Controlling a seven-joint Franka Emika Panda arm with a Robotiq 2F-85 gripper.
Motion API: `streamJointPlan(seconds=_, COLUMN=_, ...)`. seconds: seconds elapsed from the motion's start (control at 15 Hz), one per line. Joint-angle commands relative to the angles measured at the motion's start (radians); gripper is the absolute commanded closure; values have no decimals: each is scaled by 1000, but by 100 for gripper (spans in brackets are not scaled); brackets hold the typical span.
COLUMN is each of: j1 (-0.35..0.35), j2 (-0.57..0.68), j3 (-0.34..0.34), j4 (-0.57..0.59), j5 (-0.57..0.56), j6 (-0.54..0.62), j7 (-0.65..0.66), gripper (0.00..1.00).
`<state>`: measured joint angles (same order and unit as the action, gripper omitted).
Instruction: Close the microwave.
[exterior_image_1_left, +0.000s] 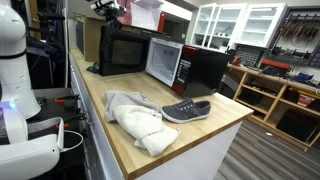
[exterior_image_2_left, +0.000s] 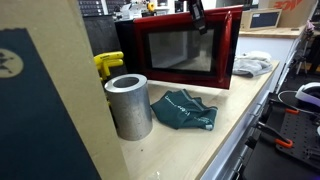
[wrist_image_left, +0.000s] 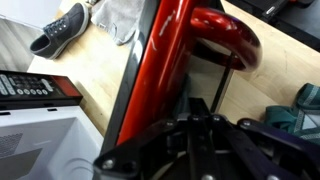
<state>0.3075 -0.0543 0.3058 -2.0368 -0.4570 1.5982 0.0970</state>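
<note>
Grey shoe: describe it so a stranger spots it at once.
On the long wooden counter, look in front of the red-fronted microwave, toward the counter's end. The grey shoe lies there beside a crumpled white cloth; it alone is dark, laced and white-soled.

Black-cased microwave (exterior_image_1_left: 122, 48), glossy red front, glass door (exterior_image_1_left: 165, 62) swung open

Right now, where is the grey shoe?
In an exterior view the grey shoe lies on the wooden counter near its front corner, just right of a crumpled pale cloth and in front of the open microwave.
</note>
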Motion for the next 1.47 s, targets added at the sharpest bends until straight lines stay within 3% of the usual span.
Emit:
streamJointPlan(seconds=0.0, j1=-19, j2=-99, j3=-20, j4=-124, j5=-68, j6=118, j7=-89, gripper=100)
streamJointPlan(seconds=0.87, j1=-92, j2=-148, j3=-114, j4=-266, j5=-343, j6=504, j7=-368, gripper=100)
streamJointPlan(seconds=1.4, j1=-210, j2=-70, j3=-221, j4=-308, j5=-872, j6=785, j7=-294, gripper=100)
